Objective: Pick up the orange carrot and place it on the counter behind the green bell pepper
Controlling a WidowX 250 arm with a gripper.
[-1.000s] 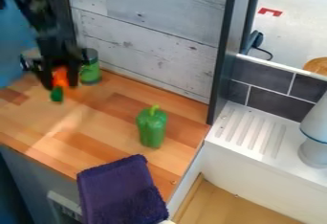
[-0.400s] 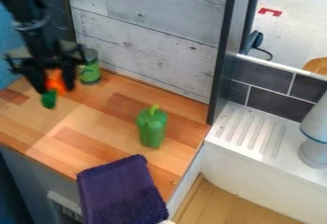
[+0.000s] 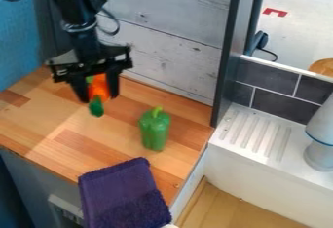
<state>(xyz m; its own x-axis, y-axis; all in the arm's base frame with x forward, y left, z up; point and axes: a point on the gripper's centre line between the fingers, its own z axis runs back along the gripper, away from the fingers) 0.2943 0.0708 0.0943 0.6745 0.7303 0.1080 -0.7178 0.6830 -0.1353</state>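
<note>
camera view: one pincer [image 3: 99, 98] clamped on one orange-and-green object [image 3: 100, 87], one green pepper [image 3: 155, 130] nearby.

One green pepper [image 3: 155, 132], one orange-and-green object [image 3: 100, 89], one purple cloth [image 3: 123, 193] and one pale vessel [image 3: 320, 137] are counted. One white ridged drainboard [image 3: 286, 166], one red mark [image 3: 275, 12], one dark corded object [image 3: 259, 40] and one rounded wooden piece [image 3: 323, 67] are also counted, along with one worktop [image 3: 39, 120].

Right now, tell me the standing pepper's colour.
The pepper is green, seen best in the camera view.
</note>
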